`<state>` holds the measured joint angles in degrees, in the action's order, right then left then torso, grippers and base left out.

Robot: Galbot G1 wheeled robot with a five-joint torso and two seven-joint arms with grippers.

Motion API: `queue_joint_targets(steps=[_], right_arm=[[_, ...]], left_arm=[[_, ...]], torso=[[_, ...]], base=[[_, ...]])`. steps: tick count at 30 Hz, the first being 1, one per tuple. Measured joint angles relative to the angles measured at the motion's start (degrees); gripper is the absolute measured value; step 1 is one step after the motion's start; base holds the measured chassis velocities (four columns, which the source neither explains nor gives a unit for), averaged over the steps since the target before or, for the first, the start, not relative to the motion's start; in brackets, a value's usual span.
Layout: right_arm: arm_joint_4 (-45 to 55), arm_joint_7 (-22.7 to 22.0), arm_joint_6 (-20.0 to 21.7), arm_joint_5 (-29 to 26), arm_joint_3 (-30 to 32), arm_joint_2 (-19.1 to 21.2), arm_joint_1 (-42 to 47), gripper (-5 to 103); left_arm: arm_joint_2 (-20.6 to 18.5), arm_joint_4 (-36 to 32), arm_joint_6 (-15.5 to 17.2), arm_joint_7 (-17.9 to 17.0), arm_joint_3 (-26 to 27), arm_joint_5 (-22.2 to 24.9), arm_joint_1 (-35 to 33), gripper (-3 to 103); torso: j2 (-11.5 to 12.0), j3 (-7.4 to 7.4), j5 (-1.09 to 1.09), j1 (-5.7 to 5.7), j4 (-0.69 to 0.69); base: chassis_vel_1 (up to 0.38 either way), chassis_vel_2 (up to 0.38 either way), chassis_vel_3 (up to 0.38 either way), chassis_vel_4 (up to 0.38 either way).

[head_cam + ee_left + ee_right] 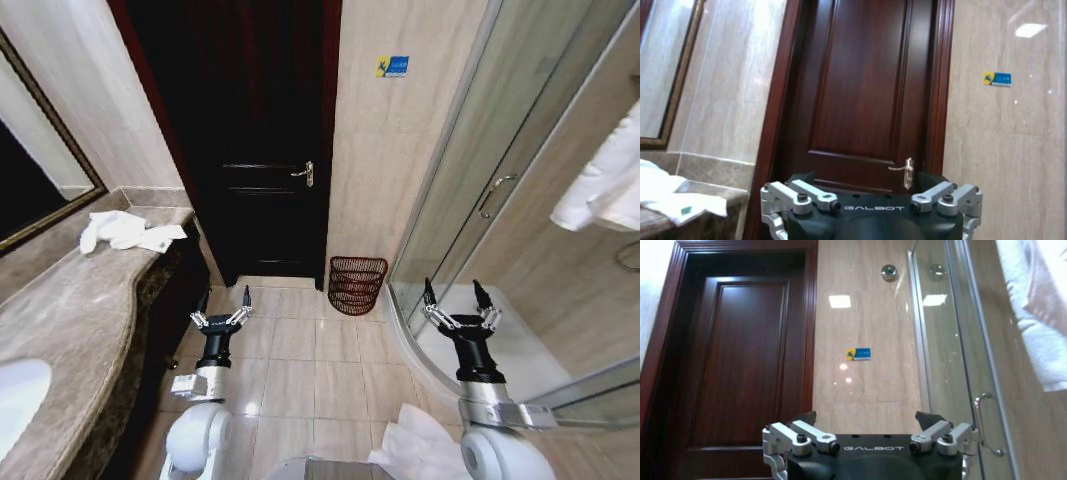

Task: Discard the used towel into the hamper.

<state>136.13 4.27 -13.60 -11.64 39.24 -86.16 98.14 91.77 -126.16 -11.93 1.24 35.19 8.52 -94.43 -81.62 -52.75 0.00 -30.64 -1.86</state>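
Head view shows me both arms low over the floor tiles: left gripper [222,304] and right gripper [459,296] spread wide, holding nothing. The crumpled white towel [122,232] lies on the marble counter [75,310]; the wire hamper [356,284] stands beside the door [262,150]. My worry: snagging the counter edge, or dropping the towel short of the hamper.

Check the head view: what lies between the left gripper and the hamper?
Bare tiled floor only. In the head view the left gripper, open, hangs beside the counter; the hamper stands against the wall next to the door, nothing between.
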Motion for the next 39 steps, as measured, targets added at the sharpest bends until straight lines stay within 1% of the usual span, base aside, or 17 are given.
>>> queue_joint_targets(steps=[13, 28, 33, 34, 35, 36, 39], right_arm=[[-0.06, -0.07, 0.05, 0.62, -0.78, -2.0, -0.44, 100], [-0.9, -0.03, -0.11, 1.03, -1.41, -2.22, -0.84, 100], [-0.97, -0.17, -0.15, 1.06, -1.42, -2.29, -0.82, 100], [-1.0, -0.21, -0.16, 1.07, -1.4, -2.29, -0.77, 100], [-1.0, -0.21, -0.16, 1.07, -1.4, -2.29, -0.77, 100], [-1.12, -0.3, -0.24, 1.12, -1.39, -2.29, -0.76, 100], [-1.57, -0.84, -1.07, 1.58, -1.62, -2.31, -0.86, 100]], left_arm=[[-1.26, 0.18, -0.24, 0.15, 0.28, 0.2, 0.5, 100], [-1.53, 0.19, -0.15, -0.51, 0.5, 0.15, 0.68, 100], [-1.53, 0.32, -0.17, -0.96, 0.86, -0.15, 0.98, 100], [-1.6, 0.33, -0.15, -1.08, 1.03, -0.19, 1.08, 100], [-1.6, 0.33, -0.15, -1.08, 1.03, -0.19, 1.08, 100], [-1.68, 0.34, -0.15, -1.13, 1.24, -0.22, 1.19, 100], [-1.79, 0.39, -0.39, -1.14, 1.59, -0.34, 1.45, 100]], torso=[[-0.01, 0.01, 0.01, 0.02, 0.0], [-0.01, 0.01, 0.0, 0.03, 0.0], [-0.01, 0.0, 0.02, 0.01, -0.01], [0.0, 0.0, -0.03, -0.01, 0.0], [0.0, 0.0, -0.03, -0.01, 0.0], [0.0, 0.0, 0.0, -0.01, 0.0], [0.0, 0.0, -0.01, -0.01, 0.01]], base=[[-0.131, 0.125, 0.129, -0.124], [-0.149, 0.141, 0.147, -0.149], [-0.214, 0.225, 0.222, -0.206], [-0.259, 0.219, 0.239, -0.235], [-0.259, 0.219, 0.239, -0.235], [-0.247, 0.253, 0.239, -0.25], [-0.249, 0.248, 0.231, -0.228]])
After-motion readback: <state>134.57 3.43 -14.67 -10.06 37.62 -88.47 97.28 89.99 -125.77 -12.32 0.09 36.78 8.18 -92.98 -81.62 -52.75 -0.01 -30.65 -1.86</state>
